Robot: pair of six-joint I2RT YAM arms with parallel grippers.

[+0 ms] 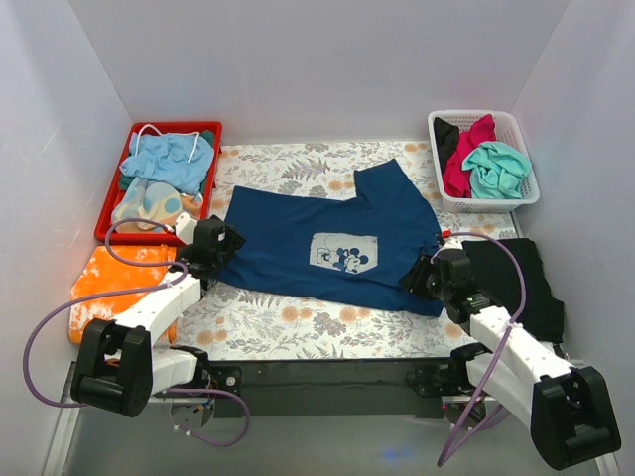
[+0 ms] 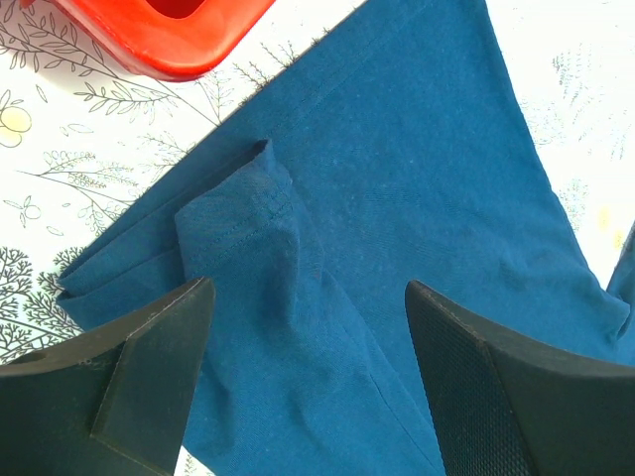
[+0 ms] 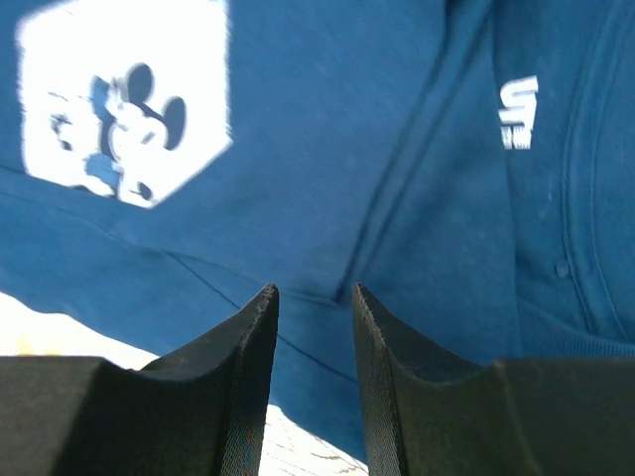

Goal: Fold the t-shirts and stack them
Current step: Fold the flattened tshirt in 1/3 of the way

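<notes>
The navy-blue t-shirt [image 1: 327, 213] lies spread on the floral table cover, its pale cartoon-mouse print [image 1: 344, 253] facing up. My left gripper [image 1: 226, 243] is open over the shirt's left edge; in the left wrist view [image 2: 308, 288] its jaws stand wide apart above a folded-over sleeve of the shirt [image 2: 417, 149]. My right gripper [image 1: 417, 280] is at the shirt's right edge; in the right wrist view [image 3: 313, 290] its jaws are a narrow gap apart just above the blue cloth [image 3: 327, 99]. The black t-shirt [image 1: 526, 278] lies at the right. Magenta [image 1: 461, 164] and teal [image 1: 496, 169] shirts sit in a basket.
A white basket [image 1: 516, 124] stands at the back right. A red tray [image 1: 114, 213] with light-blue and patterned cloths is at the back left, its corner in the left wrist view [image 2: 169, 40]. An orange cloth [image 1: 109, 283] lies at the left edge.
</notes>
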